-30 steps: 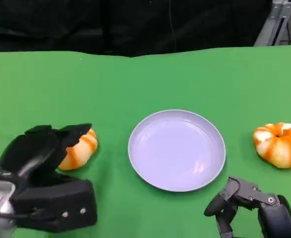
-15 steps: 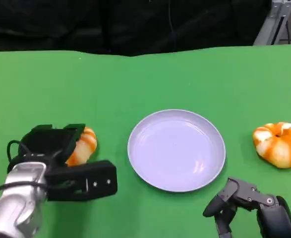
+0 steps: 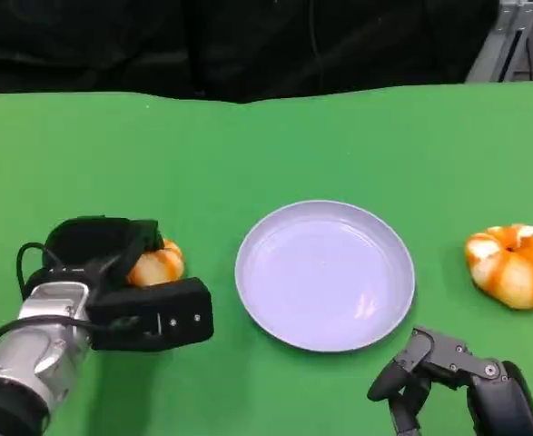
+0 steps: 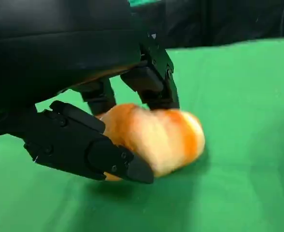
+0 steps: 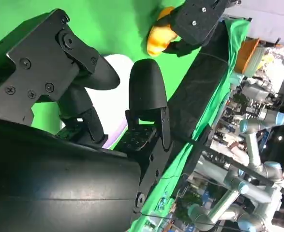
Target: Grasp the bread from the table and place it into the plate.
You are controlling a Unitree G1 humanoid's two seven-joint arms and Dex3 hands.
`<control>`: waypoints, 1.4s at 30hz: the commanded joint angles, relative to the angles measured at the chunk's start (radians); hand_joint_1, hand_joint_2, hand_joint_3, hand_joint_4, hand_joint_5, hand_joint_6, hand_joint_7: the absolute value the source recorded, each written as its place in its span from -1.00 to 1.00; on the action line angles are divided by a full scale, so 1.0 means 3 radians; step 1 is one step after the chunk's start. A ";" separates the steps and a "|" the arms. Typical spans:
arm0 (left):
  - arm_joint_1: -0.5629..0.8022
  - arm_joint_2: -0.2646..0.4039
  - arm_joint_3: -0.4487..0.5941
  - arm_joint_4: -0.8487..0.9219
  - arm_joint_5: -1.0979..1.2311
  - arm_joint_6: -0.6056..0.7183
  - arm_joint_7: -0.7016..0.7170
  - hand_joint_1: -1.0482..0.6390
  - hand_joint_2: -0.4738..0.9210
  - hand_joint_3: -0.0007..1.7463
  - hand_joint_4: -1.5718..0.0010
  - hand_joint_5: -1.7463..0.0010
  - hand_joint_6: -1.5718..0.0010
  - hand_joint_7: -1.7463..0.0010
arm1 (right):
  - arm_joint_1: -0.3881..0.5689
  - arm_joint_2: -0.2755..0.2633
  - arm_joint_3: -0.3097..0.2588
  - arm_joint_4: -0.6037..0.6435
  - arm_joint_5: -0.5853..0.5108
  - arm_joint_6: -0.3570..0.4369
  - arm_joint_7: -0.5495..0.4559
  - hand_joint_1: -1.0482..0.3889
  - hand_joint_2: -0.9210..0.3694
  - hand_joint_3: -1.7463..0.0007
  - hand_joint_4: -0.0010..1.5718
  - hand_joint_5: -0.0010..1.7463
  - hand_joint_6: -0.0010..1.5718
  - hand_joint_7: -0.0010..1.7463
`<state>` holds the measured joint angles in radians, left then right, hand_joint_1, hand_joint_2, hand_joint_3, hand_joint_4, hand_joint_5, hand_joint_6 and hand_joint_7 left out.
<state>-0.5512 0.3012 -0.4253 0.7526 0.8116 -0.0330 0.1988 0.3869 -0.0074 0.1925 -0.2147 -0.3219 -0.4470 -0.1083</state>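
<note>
Moved: our left hand (image 3: pixel 125 291) has closed in over the bread (image 3: pixel 157 265).
Left hand: fingers wrapped around the bread, which sits on the table (image 3: pixel 266 145), left of the plate (image 3: pixel 325 274).
Right hand (image 3: pixel 448 381): curled, holding nothing.

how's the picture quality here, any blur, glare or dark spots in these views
Head view: evenly lit and sharp, with a soft glare patch on the plate and a black backdrop beyond the table. Left wrist view: the bread is slightly soft and smeared, and the left hand casts a shadow beneath it. Right wrist view: turned on its side, the right hand dark up close, background clutter bright and hazy.
</note>
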 commanded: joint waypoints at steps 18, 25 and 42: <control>0.0134 -0.0108 0.0026 -0.0936 -0.0020 -0.0724 0.0894 0.01 0.10 0.61 -0.18 -1.00 0.04 -0.90 | 0.0040 -0.0009 0.0010 -0.0077 0.0031 0.0091 -0.0014 0.40 -0.07 -0.50 0.08 0.92 0.06 0.48; -0.0023 -0.0436 -0.0084 -0.0729 -0.0064 -0.0705 0.0759 0.02 0.11 0.54 -0.15 -1.00 0.03 -0.88 | 0.0038 0.0000 0.0022 -0.0072 0.0044 0.0084 -0.0020 0.43 -0.05 -0.53 0.08 0.96 0.07 0.48; -0.0301 -0.0782 -0.0383 -0.0233 -0.0182 -0.0659 -0.0066 -0.14 0.93 -0.70 0.32 0.06 0.19 0.73 | 0.0052 0.0016 0.0039 -0.0081 0.0033 0.0083 -0.0036 0.44 -0.04 -0.54 0.07 0.97 0.08 0.49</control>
<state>-0.6232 0.0474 -0.5275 0.7018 0.7700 -0.2572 0.2614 0.3980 -0.0013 0.2066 -0.2304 -0.3165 -0.4225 -0.1111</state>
